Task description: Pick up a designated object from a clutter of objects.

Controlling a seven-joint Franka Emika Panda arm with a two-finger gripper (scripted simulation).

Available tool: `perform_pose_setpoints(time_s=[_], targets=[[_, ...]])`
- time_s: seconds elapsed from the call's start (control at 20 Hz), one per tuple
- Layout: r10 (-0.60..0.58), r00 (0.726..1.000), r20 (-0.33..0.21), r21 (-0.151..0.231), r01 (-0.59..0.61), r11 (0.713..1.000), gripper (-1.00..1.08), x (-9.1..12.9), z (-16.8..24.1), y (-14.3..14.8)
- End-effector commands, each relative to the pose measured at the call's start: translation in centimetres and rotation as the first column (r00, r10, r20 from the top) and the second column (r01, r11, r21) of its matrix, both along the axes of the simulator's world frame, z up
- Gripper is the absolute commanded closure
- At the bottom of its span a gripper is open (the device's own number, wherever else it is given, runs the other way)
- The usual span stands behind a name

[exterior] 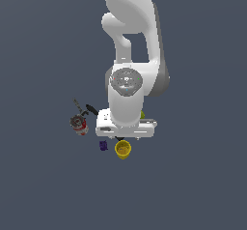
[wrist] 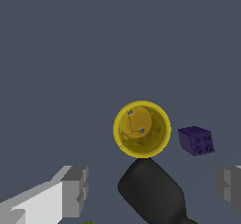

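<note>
the claw [wrist: 150, 188] hangs wide open, holding nothing. the yellow cup [wrist: 141, 129] stands upright beyond it, touching the black spatula head [wrist: 150, 192]; the purple block [wrist: 196, 140] sits just beside.

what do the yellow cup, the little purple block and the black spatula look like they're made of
Yellow cup: likely glossy plastic; its inside shows soft reflections. Purple block: probably matte plastic, with round studs like a toy brick. Black spatula: smooth, dull black, maybe plastic or rubber; the render leaves that open.
</note>
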State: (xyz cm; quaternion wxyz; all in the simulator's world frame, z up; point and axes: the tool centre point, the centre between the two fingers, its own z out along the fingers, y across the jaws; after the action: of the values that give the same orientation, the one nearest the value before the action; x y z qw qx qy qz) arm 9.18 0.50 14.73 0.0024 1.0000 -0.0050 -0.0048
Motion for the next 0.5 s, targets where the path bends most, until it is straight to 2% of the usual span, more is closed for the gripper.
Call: perform_pose_setpoints(time_s=[0.0, 0.45], targets=[[-0.006, 1.0, 0.004, 0.002, 0.006, 1.0, -0.92, 0.6, -1.7, -0.2], [-0.017, 1.0, 0.009, 0.005, 0.017, 1.0, -0.92, 1.4, -5.0, -0.6]])
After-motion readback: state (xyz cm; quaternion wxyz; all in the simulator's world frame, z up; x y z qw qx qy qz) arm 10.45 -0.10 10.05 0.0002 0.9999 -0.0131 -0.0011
